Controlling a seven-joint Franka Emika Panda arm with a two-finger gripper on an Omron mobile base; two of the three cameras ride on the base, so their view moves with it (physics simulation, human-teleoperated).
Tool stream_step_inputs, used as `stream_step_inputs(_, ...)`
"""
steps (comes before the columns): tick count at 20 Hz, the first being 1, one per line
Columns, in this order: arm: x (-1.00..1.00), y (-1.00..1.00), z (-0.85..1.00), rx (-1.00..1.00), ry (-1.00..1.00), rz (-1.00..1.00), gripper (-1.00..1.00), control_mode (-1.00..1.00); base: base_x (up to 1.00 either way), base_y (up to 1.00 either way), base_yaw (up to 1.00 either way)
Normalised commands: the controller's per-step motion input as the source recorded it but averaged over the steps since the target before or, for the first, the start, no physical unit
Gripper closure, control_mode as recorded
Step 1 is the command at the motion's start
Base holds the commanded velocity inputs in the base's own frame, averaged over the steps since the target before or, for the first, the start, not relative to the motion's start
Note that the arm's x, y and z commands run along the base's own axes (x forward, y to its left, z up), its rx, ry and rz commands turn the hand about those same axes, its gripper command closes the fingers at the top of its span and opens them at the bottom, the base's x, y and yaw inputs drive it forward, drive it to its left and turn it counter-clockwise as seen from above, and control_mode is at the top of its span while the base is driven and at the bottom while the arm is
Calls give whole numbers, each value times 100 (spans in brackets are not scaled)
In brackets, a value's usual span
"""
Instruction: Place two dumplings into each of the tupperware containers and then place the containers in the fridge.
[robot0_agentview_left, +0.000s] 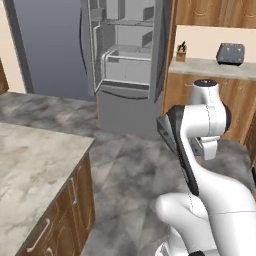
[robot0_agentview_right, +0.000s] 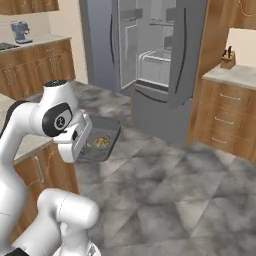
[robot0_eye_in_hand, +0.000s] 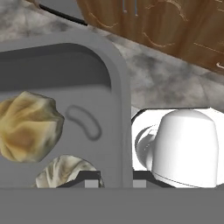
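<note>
Gripper: in the hand view your gripper (robot0_eye_in_hand: 113, 183) sits at the bottom centre, one tip on each side of the container's wall, nearly closed and clamped on that rim.
Container: the tupperware container (robot0_eye_in_hand: 118, 100) is a grey round-cornered box taking up the left half of the hand view; in the right base view you see it (robot0_agentview_right: 111, 131) left of centre, carried in the air just beyond the wrist, tilted a little.
Dumplings: two dumplings (robot0_eye_in_hand: 28, 127) lie on its floor, one large at mid left, a second (robot0_eye_in_hand: 65, 171) just below it at the bottom edge; in the right base view they (robot0_agentview_right: 100, 142) show as a tan lump inside the box.
Step in hand: by my reading you are carrying a filled box to the fridge.
How to do it well: keep the box as level as you can so the dumplings do not roll toward the low side; bring the base square to the opening before you reach in; aim for a bare shelf.
Fridge: the fridge (robot0_agentview_left: 125, 60) stands at upper centre of the left base view with its door open, pale shelves showing, well apart from the box.
Floor: grey marbled tiles.
Room: a marble counter (robot0_agentview_left: 30, 165) at lower left of the left base view; wooden cabinets (robot0_agentview_right: 227, 117) at right of the right base view.
</note>
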Motion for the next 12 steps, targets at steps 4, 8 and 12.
stream_step_inputs(4,0,0,0,0,0,0,100,100,100,-35,45)
stream_step_inputs(8,0,0,0,0,0,0,100,100,100,-37,44)
stream_step_inputs(12,0,0,0,0,0,0,100,100,100,-36,37)
